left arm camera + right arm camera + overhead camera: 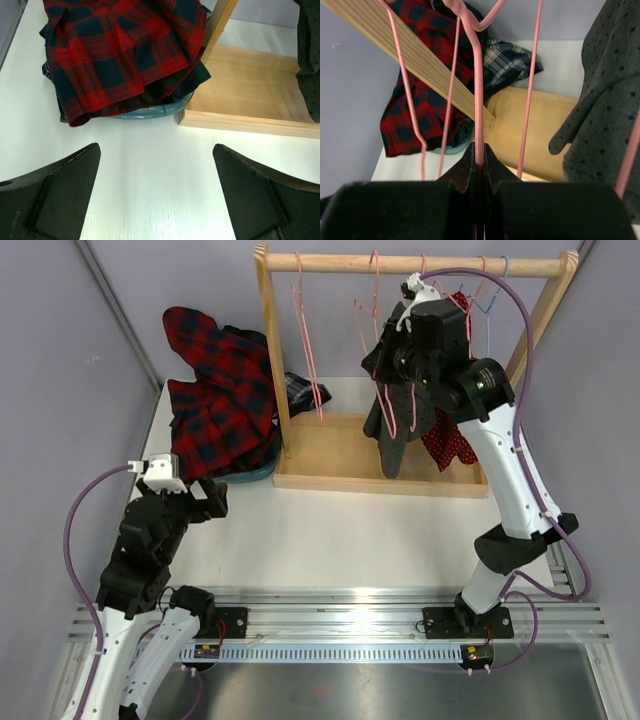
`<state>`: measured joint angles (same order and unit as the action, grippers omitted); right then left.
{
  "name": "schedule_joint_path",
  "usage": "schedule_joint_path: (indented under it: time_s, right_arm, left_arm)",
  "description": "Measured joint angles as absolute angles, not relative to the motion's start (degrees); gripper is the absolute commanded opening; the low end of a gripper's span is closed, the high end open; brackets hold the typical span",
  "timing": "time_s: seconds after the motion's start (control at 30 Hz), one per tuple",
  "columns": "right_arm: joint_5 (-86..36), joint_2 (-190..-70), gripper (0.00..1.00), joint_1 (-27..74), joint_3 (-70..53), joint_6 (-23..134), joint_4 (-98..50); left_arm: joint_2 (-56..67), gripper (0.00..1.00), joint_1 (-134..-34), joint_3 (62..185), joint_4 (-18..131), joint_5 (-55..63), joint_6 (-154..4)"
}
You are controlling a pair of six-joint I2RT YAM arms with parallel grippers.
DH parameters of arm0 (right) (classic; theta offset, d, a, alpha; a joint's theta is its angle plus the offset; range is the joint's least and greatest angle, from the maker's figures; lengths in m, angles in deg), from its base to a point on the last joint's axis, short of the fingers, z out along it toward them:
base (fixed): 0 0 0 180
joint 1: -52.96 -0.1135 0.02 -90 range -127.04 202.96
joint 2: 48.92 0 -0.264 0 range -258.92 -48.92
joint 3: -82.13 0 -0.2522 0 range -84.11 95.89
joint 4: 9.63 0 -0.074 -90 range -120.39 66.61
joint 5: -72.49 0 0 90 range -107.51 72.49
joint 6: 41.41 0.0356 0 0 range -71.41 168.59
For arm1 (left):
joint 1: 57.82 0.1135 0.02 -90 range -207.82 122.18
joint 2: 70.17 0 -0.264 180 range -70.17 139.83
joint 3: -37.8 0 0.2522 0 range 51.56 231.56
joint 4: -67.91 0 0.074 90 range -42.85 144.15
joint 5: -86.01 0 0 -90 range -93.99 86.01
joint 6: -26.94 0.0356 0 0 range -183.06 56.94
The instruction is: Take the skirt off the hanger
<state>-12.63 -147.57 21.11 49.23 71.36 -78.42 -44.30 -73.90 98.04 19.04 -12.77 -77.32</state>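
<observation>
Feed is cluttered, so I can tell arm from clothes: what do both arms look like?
Both the left arm and right arm have white links with black joint housings. A purple cable runs along each. The left wrist carries a white camera block; a green light glows on the right arm's joint. The left fingers are black wedges.

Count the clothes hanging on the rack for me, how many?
2. A dark dotted one hangs near the middle of the rack. A red dotted one hangs just right of it, partly hidden. Others may be hidden.
</observation>
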Motion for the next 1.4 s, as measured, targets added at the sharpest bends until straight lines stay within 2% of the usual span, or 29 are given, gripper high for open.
schedule_joint_path:
  time_s: [0.4,0.43,0.47,0.5,0.53,0.57,0.67,0.83,1.1,1.23,1.4]
  right_arm:
    - [-10.3,-154.0,0.00,21.1,53.4,74.7,-72.6]
    - [-10.6,-154.4,0.07,21.1,53.4,74.8,-72.6]
    - [-10.8,-154.7,0.22,21.1,53.4,75.0,-72.7]
    - [-11.1,-154.9,0.42,21.1,53.4,75.3,-72.9]
    - [-11.2,-155.0,0.66,21.1,53.4,75.8,-73.1]
    - [-11.4,-155.0,0.77,21.1,53.2,75.9,-73.2]
    - [-11.6,-154.0,0.93,21.1,52.1,75.3,-73.2]
    - [-10.9,-149.0,0.95,21.1,49.4,73.8,-74.4]
    - [-2.5,-131.6,0.97,21.2,42.2,66.2,-73.3]
    - [1.1,-129.8,0.96,22.5,41.3,62.7,-72.1]
    - [0.7,-133.6,0.94,26.6,38.0,61.3,-71.0]
  left_arm:
    - [-46.5,0.99,-73.9,95.0,18.0,-12.8,-76.8]
    - [-46.5,0.99,-73.9,95.0,17.9,-12.8,-76.8]
    - [-46.5,0.99,-73.9,95.0,17.9,-12.8,-76.8]
    - [-46.5,0.99,-73.9,95.0,17.9,-12.8,-76.8]
    - [-46.5,0.99,-73.9,95.0,17.9,-12.8,-76.8]
    - [-46.5,0.99,-73.9,95.0,17.8,-12.8,-76.8]
    - [-46.5,0.99,-73.9,95.0,17.8,-12.8,-76.8]
    - [-46.5,0.99,-73.9,95.0,17.8,-12.8,-76.8]
    - [-46.5,0.99,-73.9,95.0,17.8,-12.8,-76.8]
    - [-46.5,0.99,-73.9,95.0,17.8,-12.8,-76.8]
    - [-46.5,0.99,-73.9,95.0,17.8,-12.8,-76.8]
